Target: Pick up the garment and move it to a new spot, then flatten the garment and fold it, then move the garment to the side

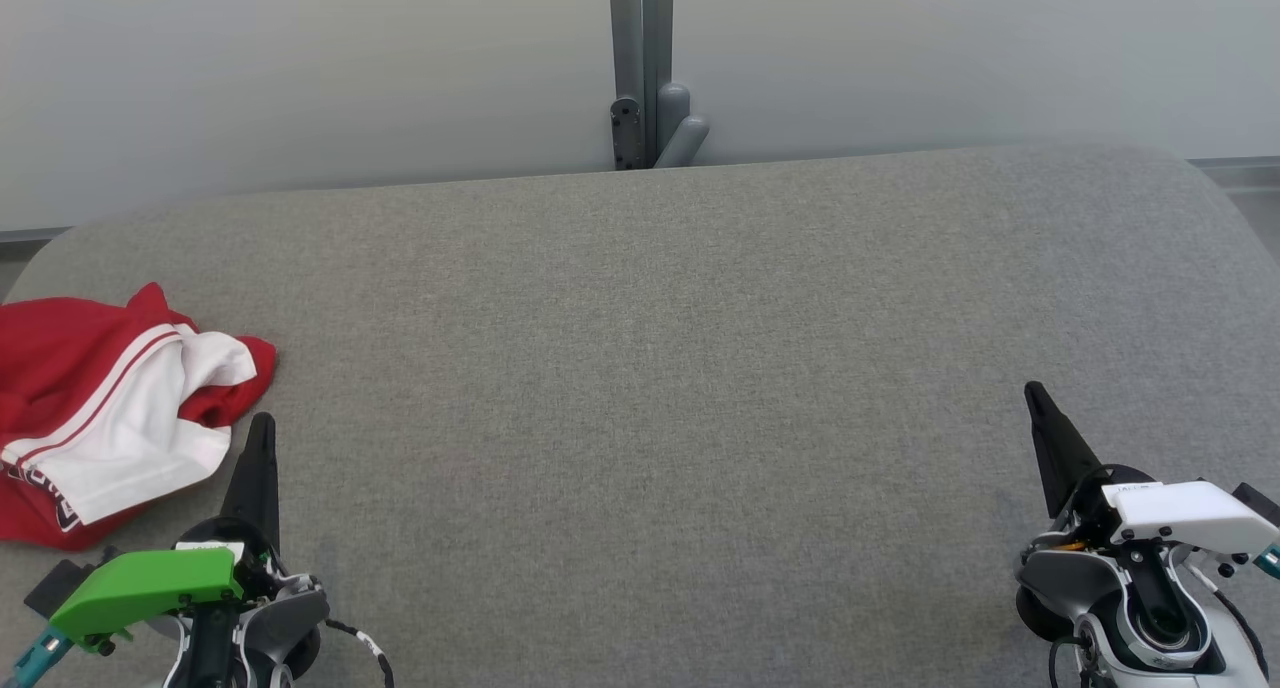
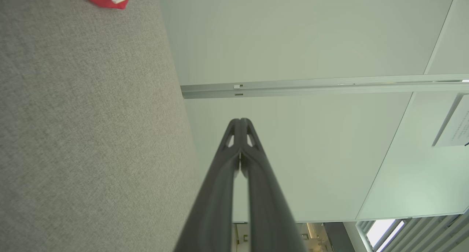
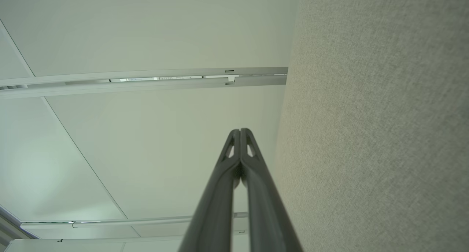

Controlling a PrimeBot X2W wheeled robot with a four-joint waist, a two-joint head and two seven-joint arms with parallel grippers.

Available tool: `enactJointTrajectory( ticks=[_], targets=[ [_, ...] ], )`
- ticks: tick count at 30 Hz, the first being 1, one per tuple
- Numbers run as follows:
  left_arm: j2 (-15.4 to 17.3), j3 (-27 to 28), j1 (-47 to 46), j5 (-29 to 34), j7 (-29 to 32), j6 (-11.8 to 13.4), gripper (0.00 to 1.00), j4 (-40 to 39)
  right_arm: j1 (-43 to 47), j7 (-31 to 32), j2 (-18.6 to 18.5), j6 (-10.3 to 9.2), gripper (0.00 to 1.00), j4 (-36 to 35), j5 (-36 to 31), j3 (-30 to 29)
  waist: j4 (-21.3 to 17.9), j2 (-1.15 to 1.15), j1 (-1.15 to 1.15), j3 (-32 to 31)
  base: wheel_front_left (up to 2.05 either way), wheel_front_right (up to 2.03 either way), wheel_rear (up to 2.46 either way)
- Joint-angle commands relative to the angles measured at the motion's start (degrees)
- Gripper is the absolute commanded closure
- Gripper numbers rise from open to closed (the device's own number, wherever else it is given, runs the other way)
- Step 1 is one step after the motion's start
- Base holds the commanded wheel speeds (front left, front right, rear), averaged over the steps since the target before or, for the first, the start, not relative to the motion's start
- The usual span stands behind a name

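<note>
Currently the red-and-white garment [image 1: 100, 408] lies crumpled at the left of the grey table [image 1: 650, 368]; left end effector [image 1: 262, 423], just beside it, and right end effector [image 1: 1034, 392] are closed, empty.

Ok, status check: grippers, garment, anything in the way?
Left gripper shut, empty, beside crumpled red-and-white fabric garment. Right gripper shut, empty. Garment at grey padded table's left edge. No obstruction seen.

I see a grey fabric-topped counter [image 1: 700, 348] backed by a pale partition wall [image 1: 300, 68] with a grey metal post [image 1: 640, 58].
</note>
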Motion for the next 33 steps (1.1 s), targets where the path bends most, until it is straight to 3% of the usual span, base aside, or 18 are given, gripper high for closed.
enactJointTrajectory(
  ticks=[1,33],
  targets=[
    [0.36,0.04,0.71,-0.14,0.29,-0.35,1.00,-0.10,0.52,0.12,-0.26,0.02,1.00,-0.21,0.27,-0.14,0.00,0.35,0.00,0.00,0.00,0.00,0.00],
    [0.36,0.04,0.71,-0.14,0.29,-0.35,1.00,-0.10,0.53,0.12,-0.26,0.02,1.00,-0.21,0.28,-0.14,0.00,0.35,0.00,0.00,0.00,0.00,0.00]
  ],
)
